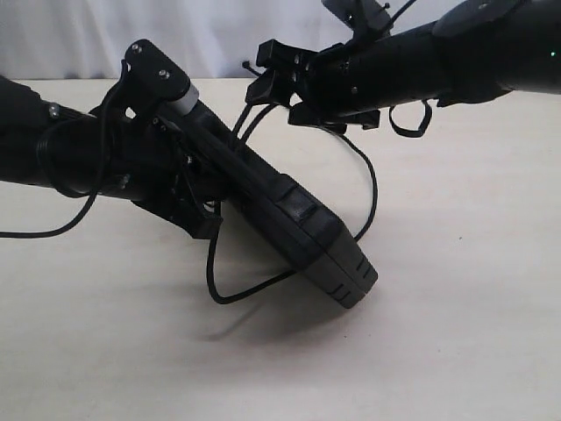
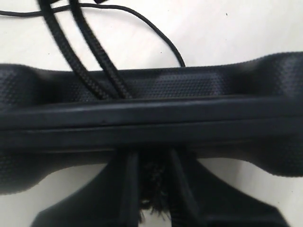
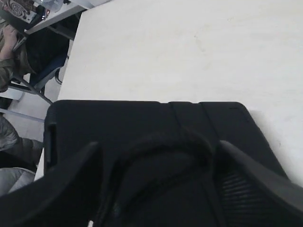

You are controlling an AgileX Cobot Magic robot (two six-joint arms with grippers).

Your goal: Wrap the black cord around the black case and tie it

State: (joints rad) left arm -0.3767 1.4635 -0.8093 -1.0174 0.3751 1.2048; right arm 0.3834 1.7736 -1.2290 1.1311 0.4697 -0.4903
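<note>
The black case (image 1: 298, 219) is tilted, with one lower corner on the table and its upper end against my left arm. In the left wrist view its edge (image 2: 189, 90) fills the width, and two strands of the black cord (image 2: 90, 52) run down onto it. The left gripper (image 2: 154, 189) (image 1: 209, 219) is shut on the cord's frayed end, tight against the case. My right gripper (image 1: 263, 77) hovers above the case (image 3: 118, 118). Its fingers are apart (image 3: 156, 189) and a bend of cord (image 3: 165, 139) arches between them. Slack cord (image 1: 372, 189) loops round and under the case.
The pale table (image 1: 456, 333) stretches on all sides, with a white curtain behind it. A thin arm cable (image 1: 53, 230) droops at the left. Beyond the table's far edge, the right wrist view shows chairs and a seated person (image 3: 16, 56).
</note>
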